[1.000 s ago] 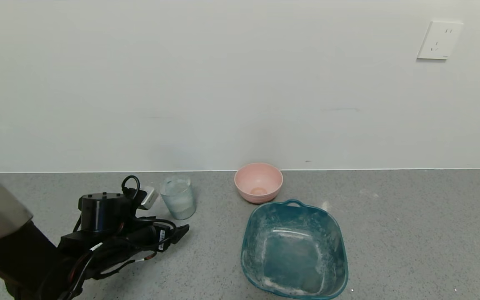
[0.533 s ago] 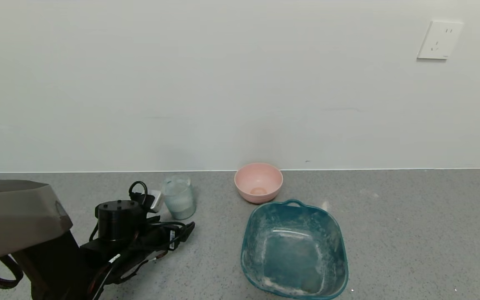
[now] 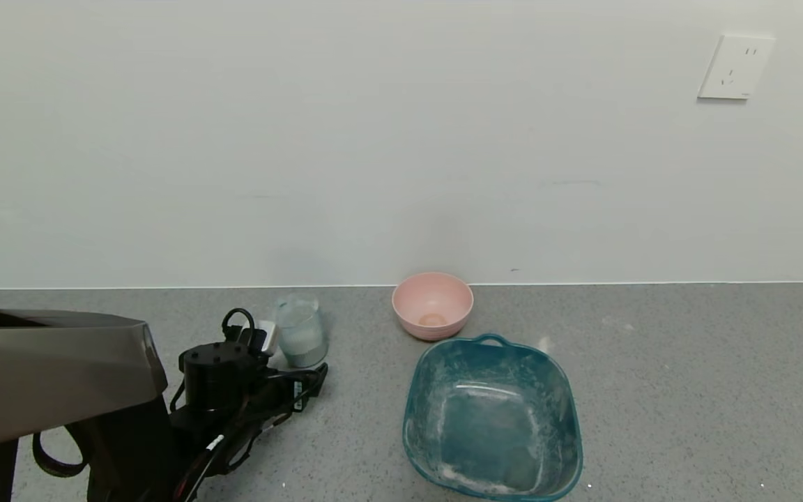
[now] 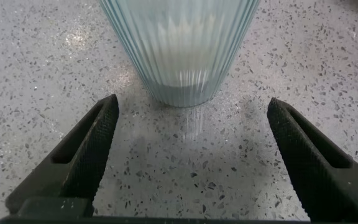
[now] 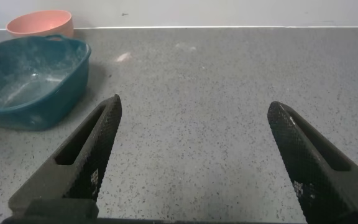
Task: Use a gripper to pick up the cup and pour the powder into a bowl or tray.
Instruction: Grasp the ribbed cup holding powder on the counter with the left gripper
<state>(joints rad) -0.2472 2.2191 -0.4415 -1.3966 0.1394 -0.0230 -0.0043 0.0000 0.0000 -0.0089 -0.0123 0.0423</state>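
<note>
Left end effector (image 3: 307, 382): we log it nearer the cup (image 3: 298, 330) than a second ago, fingers spread wide, nothing held. Cup: upright near the counter's (image 3: 687, 390) back edge, left of the pink bowl (image 3: 433, 305). We judge grasp imminent.

The grey speckled counter (image 3: 687, 390) meets a white wall at 12 o'clock. 3 vessels stand on it: a ribbed pale-blue cup (image 3: 298, 332) toward 9 o'clock, a pink bowl (image 3: 433, 305) near the wall at centre, and a teal tub (image 3: 491, 418) dusted with white powder (image 3: 468, 475), just beside the bowl at its 5 o'clock.
</note>
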